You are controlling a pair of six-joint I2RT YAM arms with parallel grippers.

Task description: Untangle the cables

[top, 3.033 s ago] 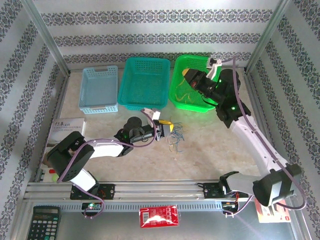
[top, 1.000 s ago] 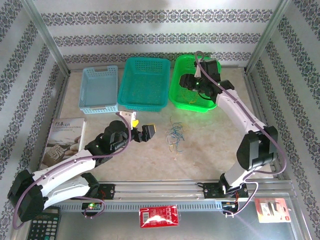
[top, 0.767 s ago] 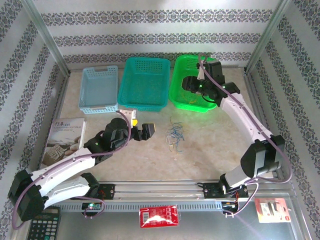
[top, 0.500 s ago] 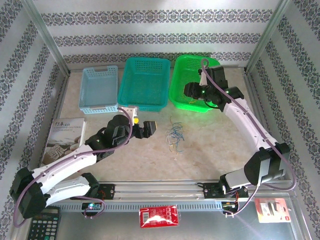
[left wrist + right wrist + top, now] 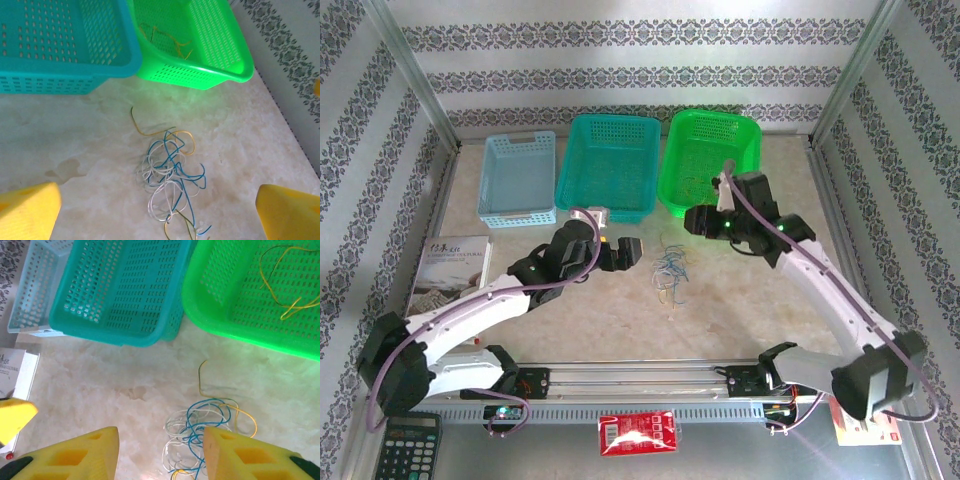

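— Baskets ran along the far edge in the overhead shot: a light blue basket (image 5: 518,178) on the left, a teal basket (image 5: 609,165) in the middle and a green basket (image 5: 712,160) on the right, side by side.

— And the cables (image 5: 670,270)?

— Out on the table (image 5: 750,300). They made a small tangle of blue, white and yellow-orange strands, just in front of where teal met green. The left gripper (image 5: 625,252) sat to their left. The right gripper (image 5: 695,222) sat just beyond them to the right, by the green basket's near wall. Neither touched the tangle.

— Over to the left wrist camera?

— Its yellow pads (image 5: 27,210) stood at the two bottom corners, spread wide, gripping nothing. The tangle lay on the table ahead, between them. Beyond it, the green basket held a few loose yellow-orange strands (image 5: 167,37) on its floor. The teal basket beside it showed its perforated wall and floor.

— And the right wrist?

— Its fingers (image 5: 75,455) were parted with nothing pinched, and the tangle was visible on the marble through the gap. The yellow-orange strands lay curled in the green basket at top right. The teal basket, then the light blue one, ran off to the left.
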